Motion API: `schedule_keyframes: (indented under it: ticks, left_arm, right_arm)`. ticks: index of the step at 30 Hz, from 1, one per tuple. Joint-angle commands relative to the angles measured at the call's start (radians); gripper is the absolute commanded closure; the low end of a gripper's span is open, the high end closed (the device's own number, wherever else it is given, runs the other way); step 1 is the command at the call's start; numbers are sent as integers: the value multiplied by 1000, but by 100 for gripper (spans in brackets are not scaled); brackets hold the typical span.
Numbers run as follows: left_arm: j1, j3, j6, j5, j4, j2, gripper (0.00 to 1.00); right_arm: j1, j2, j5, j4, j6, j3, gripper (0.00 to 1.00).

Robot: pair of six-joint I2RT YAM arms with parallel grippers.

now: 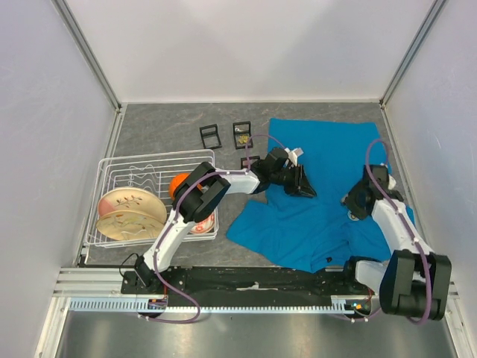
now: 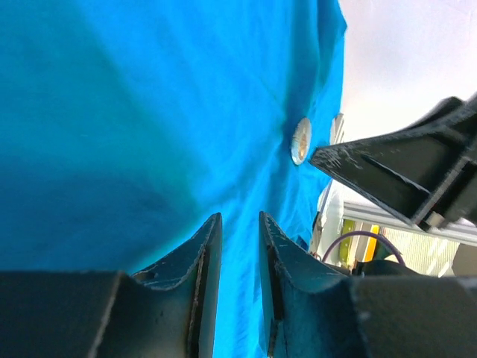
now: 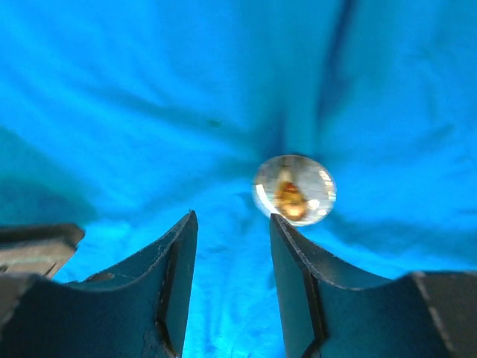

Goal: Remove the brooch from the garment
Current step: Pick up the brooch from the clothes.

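The teal-blue garment (image 1: 328, 156) lies spread on the grey table, right of centre. The brooch (image 3: 294, 188), a round glassy disc with a gold centre, is pinned to it. It also shows edge-on in the left wrist view (image 2: 301, 140). My right gripper (image 1: 350, 205) is open low over the cloth. In its wrist view (image 3: 231, 216) the brooch sits just beyond the right fingertip, not between the jaws. My left gripper (image 1: 302, 183) rests on the shirt left of the brooch, its jaws (image 2: 238, 215) nearly together with nothing held between them.
A white wire dish rack (image 1: 112, 168) holding plates (image 1: 130, 212) and an orange object (image 1: 179, 183) stands at the left. Three small black frames (image 1: 210, 134) stand behind the shirt's left edge. Walls close in the table at left, right and back.
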Motion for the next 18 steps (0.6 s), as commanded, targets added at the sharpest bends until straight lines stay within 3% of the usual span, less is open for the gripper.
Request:
schedule_keyframes:
  ticks: [1, 6, 18]
  left_arm:
    - [21, 24, -27, 0, -17, 38, 68]
    - [24, 36, -2, 6, -41, 45, 68]
    - [35, 39, 8, 4, -43, 37, 68]
  right_arm:
    - [163, 68, 164, -32, -40, 99, 49]
    - [263, 164, 356, -95, -79, 168, 51]
    - [269, 305, 380, -68, -111, 176, 46]
